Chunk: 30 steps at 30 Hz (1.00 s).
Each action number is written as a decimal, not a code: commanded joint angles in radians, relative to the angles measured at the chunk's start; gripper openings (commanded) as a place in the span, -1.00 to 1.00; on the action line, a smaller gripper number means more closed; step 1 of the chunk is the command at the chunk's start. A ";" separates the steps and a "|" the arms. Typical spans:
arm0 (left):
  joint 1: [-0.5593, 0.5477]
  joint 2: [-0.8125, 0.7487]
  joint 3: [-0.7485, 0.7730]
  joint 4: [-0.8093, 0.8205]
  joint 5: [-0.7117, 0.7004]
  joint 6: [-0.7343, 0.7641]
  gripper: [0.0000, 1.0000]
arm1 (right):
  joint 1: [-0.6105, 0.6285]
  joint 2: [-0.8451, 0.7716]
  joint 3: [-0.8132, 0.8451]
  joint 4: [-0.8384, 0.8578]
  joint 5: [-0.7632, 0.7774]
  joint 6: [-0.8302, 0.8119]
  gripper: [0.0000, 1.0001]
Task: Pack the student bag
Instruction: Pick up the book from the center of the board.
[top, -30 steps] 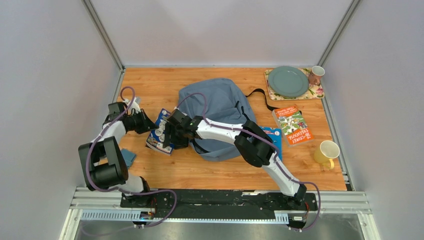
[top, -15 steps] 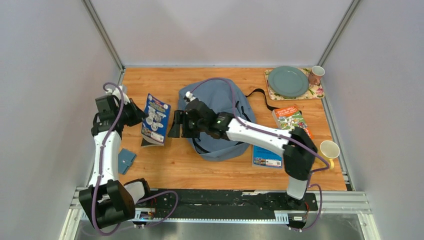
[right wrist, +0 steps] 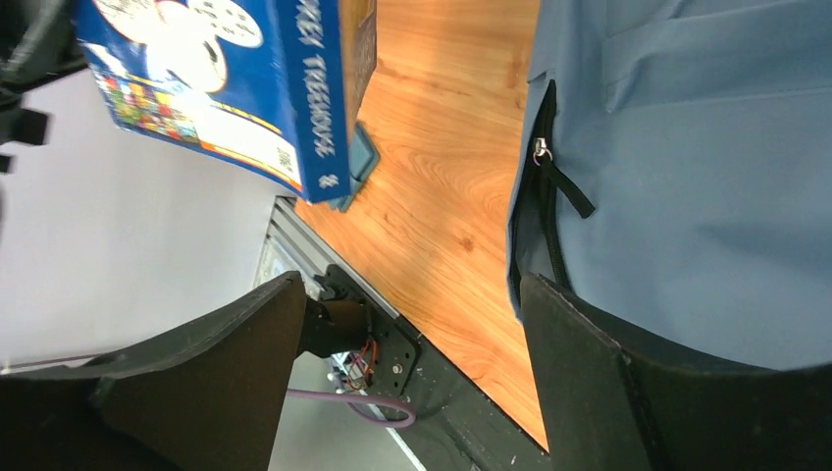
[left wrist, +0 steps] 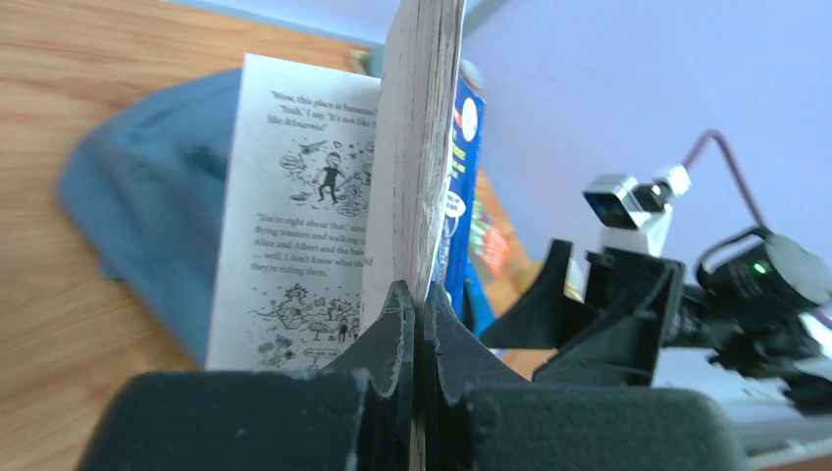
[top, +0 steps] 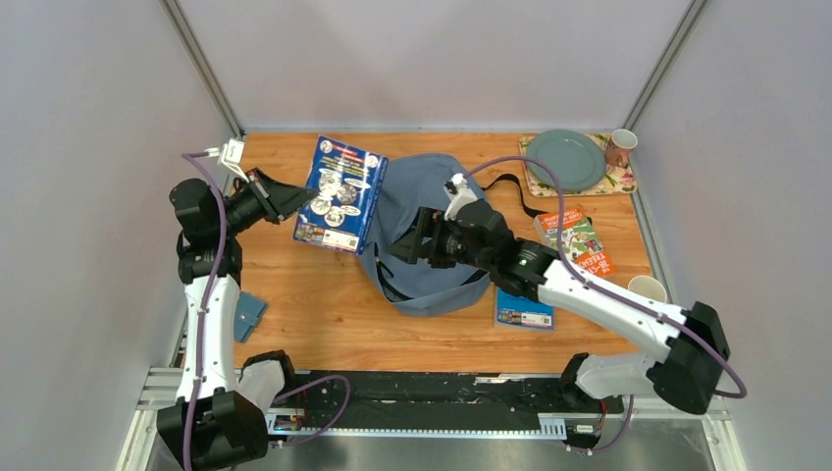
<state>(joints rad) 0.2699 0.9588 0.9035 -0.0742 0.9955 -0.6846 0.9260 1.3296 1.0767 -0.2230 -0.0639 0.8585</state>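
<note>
The student bag [top: 432, 211], soft grey-blue fabric, lies mid-table with a black strap trailing to the right. My left gripper [top: 289, 199] is shut on the left edge of a blue picture book [top: 340, 193] and holds it in the air over the bag's left edge. In the left wrist view the fingertips [left wrist: 417, 299] pinch the book [left wrist: 422, 147], which stands on edge with one printed page fanned out. My right gripper [top: 410, 245] hovers open over the bag's front left. Between its fingers [right wrist: 412, 294] there is only table, next to a dark zip [right wrist: 549, 196] on the bag [right wrist: 706, 177].
An orange book [top: 574, 243] and another blue book [top: 523, 309] lie right of the bag. A yellow mug [top: 643, 294] stands near the right wall. A green plate [top: 566, 160] and a brown mug [top: 619, 147] sit on a placemat at back right. A small blue object [top: 247, 314] lies at front left.
My left arm has raised the blue book off the table and carried it back toward the bag. My right gripper has let go, pulled back rightward over the bag and opened wider.
</note>
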 commanded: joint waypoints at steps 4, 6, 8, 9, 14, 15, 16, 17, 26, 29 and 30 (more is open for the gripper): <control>-0.154 -0.035 -0.057 0.362 0.127 -0.233 -1.00 | -0.006 -0.199 -0.096 0.195 0.039 -0.024 0.76; -0.195 -0.034 -0.084 0.419 0.112 -0.254 -1.00 | -0.006 -0.213 -0.100 0.188 0.050 -0.013 0.77; -0.247 -0.032 -0.095 0.476 0.101 -0.286 -1.00 | -0.006 -0.214 -0.104 0.185 0.056 -0.009 0.77; -0.259 -0.029 -0.106 0.496 0.101 -0.297 -1.00 | -0.006 -0.214 -0.106 0.179 0.062 -0.001 0.77; -0.308 -0.035 -0.140 0.635 0.103 -0.380 -1.00 | -0.006 -0.218 -0.130 0.195 0.104 0.014 0.78; -0.311 -0.035 -0.150 0.654 0.103 -0.392 -1.00 | -0.006 -0.217 -0.130 0.195 0.105 0.016 0.78; -0.316 -0.034 -0.156 0.671 0.106 -0.412 -1.00 | -0.006 -0.216 -0.132 0.203 0.107 0.014 0.78; -0.320 -0.032 -0.161 0.703 0.120 -0.423 -1.00 | -0.006 -0.216 -0.136 0.212 0.099 0.016 0.78; -0.419 -0.003 -0.236 0.846 0.163 -0.480 -1.00 | -0.006 -0.201 -0.165 0.401 -0.060 0.019 0.47; -0.437 0.006 -0.258 0.846 0.137 -0.480 -1.00 | -0.006 -0.214 -0.179 0.450 -0.102 0.017 -0.01; -0.437 0.003 -0.265 0.840 0.128 -0.478 -1.00 | -0.006 -0.228 -0.184 0.461 -0.106 0.011 -0.18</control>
<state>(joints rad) -0.1459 0.9688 0.6472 0.6632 1.1358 -1.1358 0.9192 1.1278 0.9005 0.0753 -0.0956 0.8742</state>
